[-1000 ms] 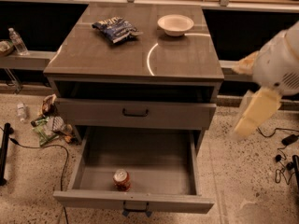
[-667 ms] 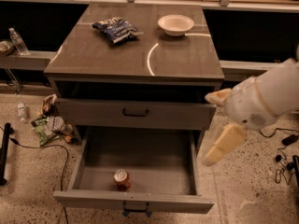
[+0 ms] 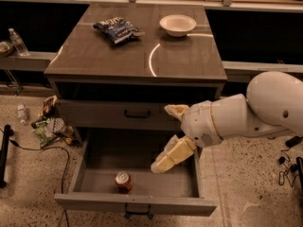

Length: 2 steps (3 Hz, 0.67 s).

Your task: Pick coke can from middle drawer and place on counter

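Camera view shows your gripper [image 3: 161,138] spread open over the middle drawer [image 3: 137,205], the coke can [image 3: 123,182] upright below it, nearer the front panel; descend slowly, straddle the can, then close squarely.

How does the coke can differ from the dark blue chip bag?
The coke can is red and stands upright in the open middle drawer; the chip bag is dark blue and lies flat on the counter. The can is a smooth cylinder, the bag crumpled. The gripper hangs above the drawer, touching neither.
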### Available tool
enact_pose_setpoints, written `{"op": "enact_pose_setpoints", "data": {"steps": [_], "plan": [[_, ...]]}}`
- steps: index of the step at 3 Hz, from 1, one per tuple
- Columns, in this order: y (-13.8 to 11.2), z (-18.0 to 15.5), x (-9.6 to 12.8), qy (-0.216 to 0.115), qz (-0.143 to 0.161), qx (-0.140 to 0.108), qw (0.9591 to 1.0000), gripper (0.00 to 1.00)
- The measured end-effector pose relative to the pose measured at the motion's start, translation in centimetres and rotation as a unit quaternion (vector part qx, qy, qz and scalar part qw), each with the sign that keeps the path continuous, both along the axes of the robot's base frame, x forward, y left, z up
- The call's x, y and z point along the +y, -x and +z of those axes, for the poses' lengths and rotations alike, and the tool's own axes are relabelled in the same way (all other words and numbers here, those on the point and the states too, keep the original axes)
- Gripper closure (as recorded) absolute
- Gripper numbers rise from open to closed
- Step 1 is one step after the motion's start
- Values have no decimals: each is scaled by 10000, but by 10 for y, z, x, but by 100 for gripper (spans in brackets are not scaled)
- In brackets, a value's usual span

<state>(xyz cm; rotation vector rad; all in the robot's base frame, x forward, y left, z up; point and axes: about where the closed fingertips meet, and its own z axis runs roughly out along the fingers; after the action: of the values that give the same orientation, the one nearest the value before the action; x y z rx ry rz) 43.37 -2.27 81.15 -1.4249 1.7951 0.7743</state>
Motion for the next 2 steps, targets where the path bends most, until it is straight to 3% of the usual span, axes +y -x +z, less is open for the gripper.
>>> {"op": "enact_pose_setpoints", "data": {"steps": [1, 2], "plan": [[0, 0, 0, 0, 0, 0, 10000, 0], [-7, -37, 13, -292, 27, 62, 9996, 0]]}}
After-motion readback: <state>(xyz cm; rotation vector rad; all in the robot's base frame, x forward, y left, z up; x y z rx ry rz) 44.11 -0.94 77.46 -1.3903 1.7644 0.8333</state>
